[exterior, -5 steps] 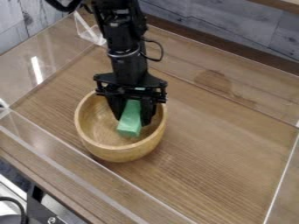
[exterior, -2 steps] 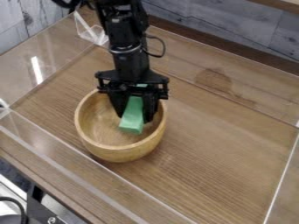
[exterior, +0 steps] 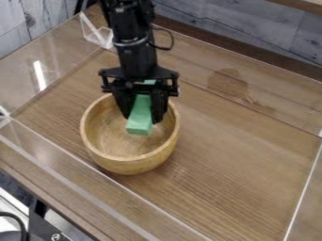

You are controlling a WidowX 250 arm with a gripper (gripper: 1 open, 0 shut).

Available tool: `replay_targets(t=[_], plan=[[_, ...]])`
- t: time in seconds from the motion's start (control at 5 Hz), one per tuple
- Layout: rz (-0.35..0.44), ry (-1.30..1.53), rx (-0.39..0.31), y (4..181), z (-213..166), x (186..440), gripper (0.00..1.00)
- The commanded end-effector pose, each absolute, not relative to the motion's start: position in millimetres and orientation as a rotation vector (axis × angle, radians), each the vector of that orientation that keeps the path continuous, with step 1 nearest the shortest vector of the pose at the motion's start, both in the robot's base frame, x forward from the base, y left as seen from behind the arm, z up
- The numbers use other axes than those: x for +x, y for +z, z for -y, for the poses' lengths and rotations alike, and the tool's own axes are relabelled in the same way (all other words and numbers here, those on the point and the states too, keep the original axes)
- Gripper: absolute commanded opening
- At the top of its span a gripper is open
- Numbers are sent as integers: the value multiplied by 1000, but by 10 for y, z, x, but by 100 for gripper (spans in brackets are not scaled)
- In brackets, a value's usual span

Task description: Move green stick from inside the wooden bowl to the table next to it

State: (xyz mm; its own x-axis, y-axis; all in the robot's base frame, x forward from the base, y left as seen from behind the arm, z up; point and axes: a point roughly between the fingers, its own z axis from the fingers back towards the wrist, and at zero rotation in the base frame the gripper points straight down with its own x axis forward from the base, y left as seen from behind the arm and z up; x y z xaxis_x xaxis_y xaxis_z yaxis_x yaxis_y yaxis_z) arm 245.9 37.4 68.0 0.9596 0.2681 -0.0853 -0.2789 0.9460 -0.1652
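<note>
The green stick hangs tilted between the two black fingers of my gripper, which is shut on it. Its lower end sits above the inside of the wooden bowl, over the bowl's middle part. The bowl is round, light tan, and rests on the brown wood-grain table. The black arm comes down from the top of the view, nearly vertical.
Clear acrylic walls edge the table on the left, front and right. Bare tabletop lies to the right of the bowl and behind it. A grey plank wall runs along the back.
The gripper has risen a little with the green stick, lifting it from the bowl's floor toward rim height. The bowl has stayed in place.
</note>
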Motion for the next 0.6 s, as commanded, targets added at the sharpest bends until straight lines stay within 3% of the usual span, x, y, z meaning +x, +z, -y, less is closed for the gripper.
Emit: replay_targets(t=[0.0, 0.4], plan=[[19, 279, -173, 911, -480, 2559, 0], [54, 288, -156, 945, -762, 2562, 0]])
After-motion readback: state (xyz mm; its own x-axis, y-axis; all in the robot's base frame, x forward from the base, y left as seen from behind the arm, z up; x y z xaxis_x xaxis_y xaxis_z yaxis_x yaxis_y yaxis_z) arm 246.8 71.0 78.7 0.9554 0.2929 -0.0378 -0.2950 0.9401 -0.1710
